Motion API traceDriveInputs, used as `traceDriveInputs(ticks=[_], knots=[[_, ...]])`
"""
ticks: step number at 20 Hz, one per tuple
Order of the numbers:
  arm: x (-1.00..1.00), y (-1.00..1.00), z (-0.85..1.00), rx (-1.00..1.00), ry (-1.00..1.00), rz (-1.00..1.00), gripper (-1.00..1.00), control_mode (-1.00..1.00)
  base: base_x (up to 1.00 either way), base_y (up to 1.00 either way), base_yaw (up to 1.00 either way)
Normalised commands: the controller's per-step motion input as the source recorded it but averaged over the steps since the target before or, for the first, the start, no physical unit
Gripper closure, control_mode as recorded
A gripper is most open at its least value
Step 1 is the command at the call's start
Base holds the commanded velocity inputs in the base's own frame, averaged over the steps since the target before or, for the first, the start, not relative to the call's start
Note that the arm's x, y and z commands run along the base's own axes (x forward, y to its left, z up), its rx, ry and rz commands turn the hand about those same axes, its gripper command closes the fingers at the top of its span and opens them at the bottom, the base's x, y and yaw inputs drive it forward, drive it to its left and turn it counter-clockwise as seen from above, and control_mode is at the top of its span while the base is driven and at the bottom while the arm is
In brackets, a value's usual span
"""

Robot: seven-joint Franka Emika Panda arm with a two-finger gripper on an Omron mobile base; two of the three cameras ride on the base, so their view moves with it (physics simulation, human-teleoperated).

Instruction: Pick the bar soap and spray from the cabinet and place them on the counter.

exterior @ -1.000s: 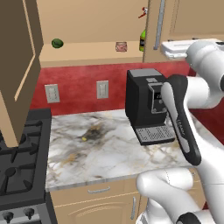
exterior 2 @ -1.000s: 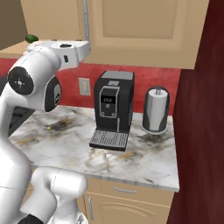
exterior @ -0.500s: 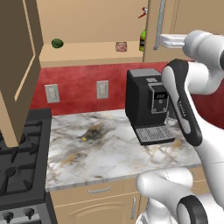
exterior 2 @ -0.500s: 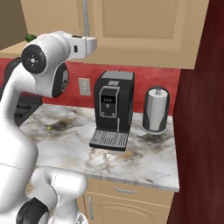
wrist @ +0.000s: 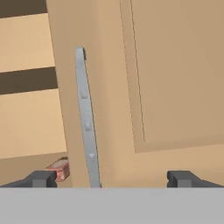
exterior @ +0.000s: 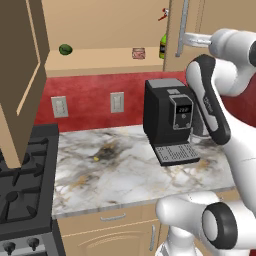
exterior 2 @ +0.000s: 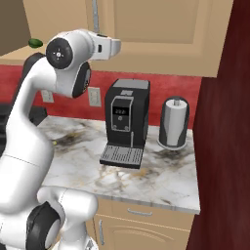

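The cabinet (exterior: 100,30) stands open on its left side. On its shelf lies the pinkish bar soap (exterior: 138,53), and the green spray (exterior: 162,47) with its red trigger stands at the right end, half hidden by the closed right door. My gripper (exterior: 187,37) hangs in front of that door beside its metal bar handle (exterior: 183,22), right of both items. In the hand view my gripper (wrist: 113,178) is open and holds nothing, facing the door panel and handle (wrist: 87,122), with the bar soap (wrist: 60,169) at the lower left. The marble counter (exterior: 110,170) lies below.
A black coffee machine (exterior: 170,120) stands on the counter under my arm, with a grey canister (exterior 2: 174,122) to its right. A black stove (exterior: 20,195) lies at the left. The open left cabinet door (exterior: 20,75) juts forward. A dark green ball (exterior: 65,49) sits on the shelf's left.
My arm has lifted the hand up and slightly left, from the lower end of the cabinet door handle to a little higher along it. The jaws have stayed open.
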Motion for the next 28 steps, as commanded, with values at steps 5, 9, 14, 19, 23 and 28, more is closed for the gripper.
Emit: traceDriveInputs(ticks=[5,9,14,19,23,28], knots=[[0.49,-0.13,-0.1,0.0,0.0,0.0,-1.0,-1.0,0.0,0.0,0.0],[0.45,-0.05,-0.19,0.0,0.0,-0.02,-1.0,-1.0,0.0,0.0,0.0],[0.48,-0.01,-0.14,-0.01,0.0,-0.05,-1.0,-1.0,0.0,0.0,0.0],[0.54,0.0,-0.09,-0.05,0.0,-0.07,-1.0,-1.0,0.0,0.0,0.0],[0.58,0.0,-0.05,-0.04,0.09,-0.07,-1.0,-1.0,0.0,0.0,0.0],[0.54,0.0,-0.06,-0.04,0.11,-0.05,1.0,-1.0,0.0,0.0,0.0]])
